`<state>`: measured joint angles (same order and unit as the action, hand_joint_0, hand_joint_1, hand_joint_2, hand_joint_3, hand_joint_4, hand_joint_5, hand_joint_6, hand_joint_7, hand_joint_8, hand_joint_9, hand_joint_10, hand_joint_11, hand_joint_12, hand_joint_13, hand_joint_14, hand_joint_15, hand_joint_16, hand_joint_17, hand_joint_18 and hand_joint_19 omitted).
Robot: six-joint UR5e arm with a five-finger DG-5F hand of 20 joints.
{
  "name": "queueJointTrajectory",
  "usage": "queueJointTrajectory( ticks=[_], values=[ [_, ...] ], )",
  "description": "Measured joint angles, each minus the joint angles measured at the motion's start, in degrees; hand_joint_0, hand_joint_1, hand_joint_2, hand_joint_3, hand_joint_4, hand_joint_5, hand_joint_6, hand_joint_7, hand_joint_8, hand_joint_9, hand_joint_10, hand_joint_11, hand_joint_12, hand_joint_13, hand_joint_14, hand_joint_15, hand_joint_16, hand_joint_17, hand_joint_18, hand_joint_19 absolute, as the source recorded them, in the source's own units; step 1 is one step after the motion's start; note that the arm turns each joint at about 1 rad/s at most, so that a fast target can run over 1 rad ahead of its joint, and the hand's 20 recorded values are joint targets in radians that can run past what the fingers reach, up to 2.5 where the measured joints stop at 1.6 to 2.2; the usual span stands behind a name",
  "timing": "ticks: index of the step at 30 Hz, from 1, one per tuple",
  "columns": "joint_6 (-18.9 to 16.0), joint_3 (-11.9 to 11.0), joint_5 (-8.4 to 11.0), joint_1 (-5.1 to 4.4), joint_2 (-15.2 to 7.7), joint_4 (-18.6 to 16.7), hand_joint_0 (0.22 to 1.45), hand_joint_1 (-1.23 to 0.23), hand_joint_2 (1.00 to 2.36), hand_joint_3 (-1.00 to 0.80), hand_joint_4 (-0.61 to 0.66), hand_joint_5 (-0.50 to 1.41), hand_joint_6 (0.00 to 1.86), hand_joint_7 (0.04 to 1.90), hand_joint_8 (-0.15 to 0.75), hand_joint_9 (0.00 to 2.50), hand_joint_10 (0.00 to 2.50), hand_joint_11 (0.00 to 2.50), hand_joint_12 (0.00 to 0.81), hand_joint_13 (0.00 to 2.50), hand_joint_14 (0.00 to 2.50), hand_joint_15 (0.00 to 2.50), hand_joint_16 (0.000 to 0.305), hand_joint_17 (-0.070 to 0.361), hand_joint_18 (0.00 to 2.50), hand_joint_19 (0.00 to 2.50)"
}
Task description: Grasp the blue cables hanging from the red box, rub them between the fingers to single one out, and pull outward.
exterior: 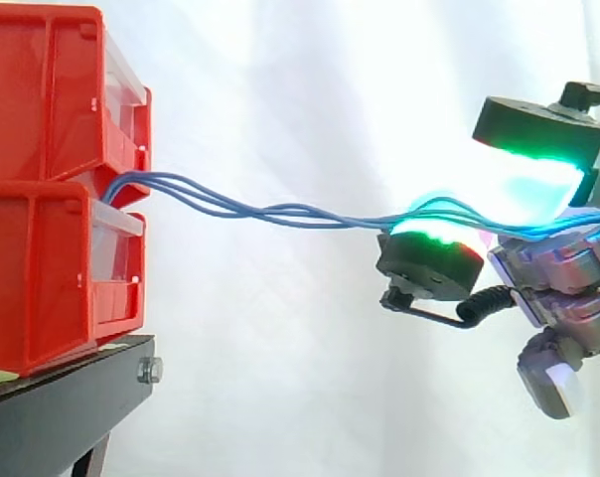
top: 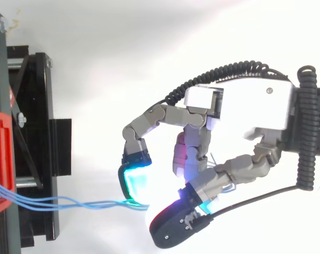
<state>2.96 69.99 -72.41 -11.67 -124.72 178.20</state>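
**Blue cables [exterior: 280, 211] pinched between glowing pads**

Green and cyan fingertips [exterior: 526, 184] of the one hand [top: 245, 106] press together from above and below, pinching the cables between them. From the pinch the cables run left, nearly level and loosely twisted in mid-span. Three strands can be counted as they fan out near the two stacked red bins [exterior: 42, 89]. They enter where the upper bin meets the lower. The bins sit on one black stand [exterior: 62, 407], well apart from the hand.

Black stand [exterior: 62, 412], two red bins [exterior: 42, 278] (stacked)
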Motion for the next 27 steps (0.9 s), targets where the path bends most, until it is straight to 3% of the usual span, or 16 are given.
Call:
queueJointTrajectory(
  ticks=[14, 27],
  values=[
    [0.0, 0.1, 0.20, -0.10, 0.0, -0.3, 0.51, -0.65, 1.00, -0.50, -0.01, -0.23, 0.82, 0.98, 0.228, 1.61, 0.03, 1.22, 0.332, 1.79, 0.03, 1.32, 0.054, 0.121, 0.97, 0.69],
    [0.0, 0.1, 0.25, -0.09, 0.0, -0.2, 0.48, -0.68, 1.00, -0.50, 0.04, -0.23, 0.80, 0.92, 0.228, 1.69, 0.01, 1.40, 0.351, 1.82, 0.03, 1.35, 0.057, 0.127, 0.98, 0.68]
  ],
)
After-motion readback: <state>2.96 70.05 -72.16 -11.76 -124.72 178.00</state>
